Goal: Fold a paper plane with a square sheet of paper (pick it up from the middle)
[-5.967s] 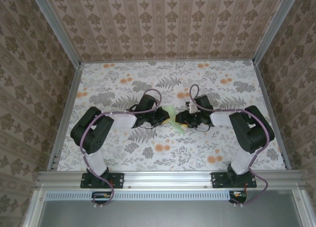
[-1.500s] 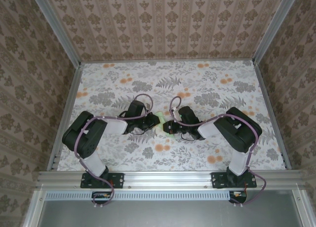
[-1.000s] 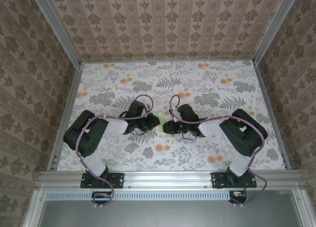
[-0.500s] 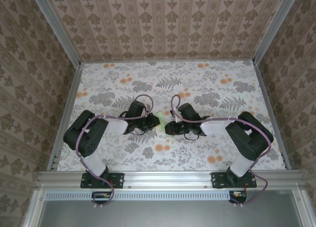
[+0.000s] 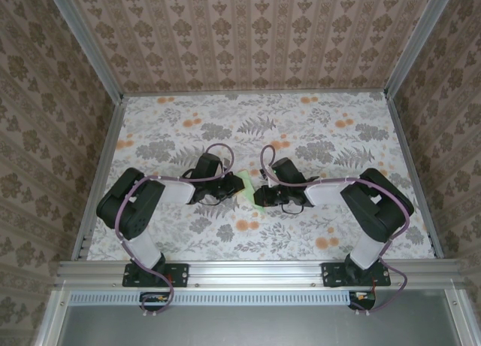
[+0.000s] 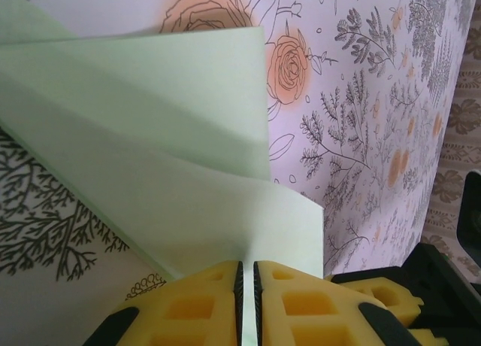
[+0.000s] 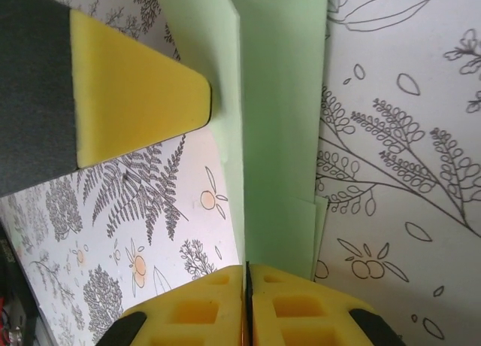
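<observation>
top cam: both arms bend in toward the middle of the floral table [image 5: 316, 135]. the left gripper [image 5: 233, 186] and right gripper [image 5: 263, 197] sit nose to nose w/ the green paper [image 5: 248, 185] between them. the paper is a small folded pale strip approx mid table, a bit nearer the front rail than the back wall. i can't read either grip from up here, too small

left wrist cam: the left gripper [image 6: 246, 269] has its yellow fingers [image 6: 203, 301] pressed together w/ only a thin slit, and the paper's flat face shows through it. the green paper [image 6: 165, 173] spreads away from the jaws in layers. i count at least 2 flaps: the upper one has a straight right edge, the lower one has a corner curling up near the fingers. creases run diagonally to the upper left, w/ the table print showing round it

right wrist cam: the right gripper [image 7: 246, 274] is clenched too, pinching the near end of the green paper [image 7: 282, 135], which runs as a long narrow band straight away from the jaws. a fold line goes along its left side. a yellow pad on a black body, the left gripper's finger [image 7: 128, 90] i reckon, comes in from the left w/ its tip touching the paper's left edge. can't tell if the paper is lifted or flat on the table
</observation>
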Robot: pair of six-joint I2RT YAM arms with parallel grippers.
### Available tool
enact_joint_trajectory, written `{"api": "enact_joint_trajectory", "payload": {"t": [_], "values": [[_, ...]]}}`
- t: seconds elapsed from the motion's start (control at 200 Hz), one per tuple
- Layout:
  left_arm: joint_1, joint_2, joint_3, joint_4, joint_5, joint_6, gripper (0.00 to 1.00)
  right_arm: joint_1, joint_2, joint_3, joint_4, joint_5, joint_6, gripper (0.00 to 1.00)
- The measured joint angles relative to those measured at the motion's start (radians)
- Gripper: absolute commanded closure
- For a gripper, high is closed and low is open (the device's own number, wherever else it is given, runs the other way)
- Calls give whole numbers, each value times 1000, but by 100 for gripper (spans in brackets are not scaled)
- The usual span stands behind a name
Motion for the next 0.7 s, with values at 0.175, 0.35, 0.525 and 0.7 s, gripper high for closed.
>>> {"api": "enact_joint_trajectory", "payload": {"t": [0.175,0.35,0.525,0.7], "values": [[0,-27,0,0,14,11,81,-19,25,-15,42,-38,33,88],[0,-43,-1,3,33,15,81,-22,38,-18,59,-56,36,88],[-4,-43,-8,29,47,14,80,-26,45,-17,66,-75,41,87],[-15,-32,-10,68,60,13,81,-28,45,-15,66,-89,42,82]]}}
